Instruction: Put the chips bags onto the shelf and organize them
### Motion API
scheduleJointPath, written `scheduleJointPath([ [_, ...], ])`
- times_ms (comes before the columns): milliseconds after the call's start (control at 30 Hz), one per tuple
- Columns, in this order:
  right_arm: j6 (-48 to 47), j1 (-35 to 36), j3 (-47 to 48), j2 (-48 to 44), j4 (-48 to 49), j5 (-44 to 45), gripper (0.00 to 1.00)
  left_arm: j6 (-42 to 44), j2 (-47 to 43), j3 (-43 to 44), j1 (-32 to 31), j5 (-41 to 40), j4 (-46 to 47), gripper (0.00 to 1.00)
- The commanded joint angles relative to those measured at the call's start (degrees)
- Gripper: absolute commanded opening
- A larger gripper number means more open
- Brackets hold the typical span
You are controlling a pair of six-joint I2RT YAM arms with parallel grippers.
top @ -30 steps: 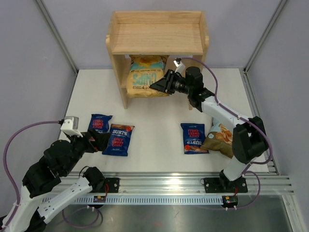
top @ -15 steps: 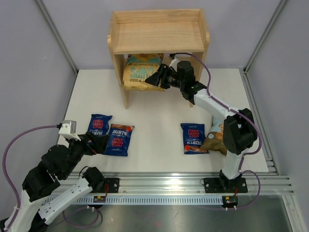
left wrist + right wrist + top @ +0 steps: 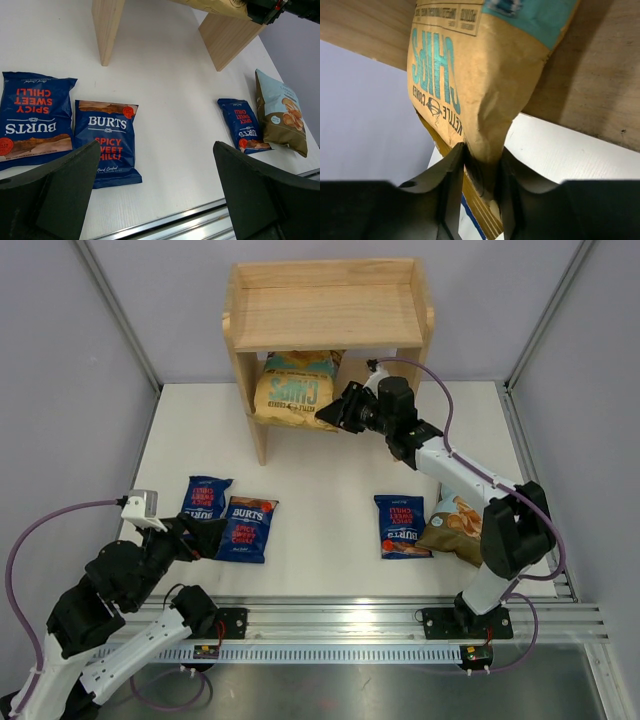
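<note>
Right wrist view: the right hand [image 3: 482, 167] is clamped on an edge of the tan-and-teal bag [image 3: 470, 75], likely to steer it deeper into the lower tier of the shelf [image 3: 325, 318], at upper middle in the top view. The left hand [image 3: 157, 200] hangs with fingers wide apart.

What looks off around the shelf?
The large tan-and-teal bag is askew at the lower tier of the shelf: tilted, sticking out the front, one corner pinched in the right gripper. Nothing else stands out.
</note>
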Motion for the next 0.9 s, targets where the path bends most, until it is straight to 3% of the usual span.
scheduleJointPath([
  [0,-2.5,0.3,3.1,0.1,0.2,1.0,0.36,1.2,-0.7,-0.1,-0.2,0.7,2.8,0.99],
  [200,-8.3,0.2,11.4,5.9,-4.5,0.9,0.27,1.1,-0.8,-0.2,-0.2,0.8,2.8,0.99],
  [433,-11.2,0.2,16.1,9.1,-7.7,1.8,0.31,1.1,-0.7,-0.2,-0.3,1.0,2.9,0.99],
  [500,-11.3,0.3,16.2,9.4,-7.7,1.1,0.39,1.1,-0.4,-0.2,-0.2,1.1,2.9,0.99],
  [567,-11.3,0.2,15.1,8.2,-7.4,1.3,0.55,1.0,-0.3,-0.1,-0.2,1.1,2.9,0.99],
  [633,-11.6,0.2,14.2,6.1,-8.2,2.5,0.62,0.9,-0.1,-0.1,-0.2,0.9,2.8,0.99],
  [667,-11.9,0.2,13.7,5.3,-8.9,3.9,0.71,0.9,-0.1,-0.1,-0.2,0.9,2.8,0.99],
  [867,-13.6,0.1,8.6,-3.1,-12.9,8.6,0.84,1.1,1.2,0.3,-0.2,0.9,2.5,0.99],
])
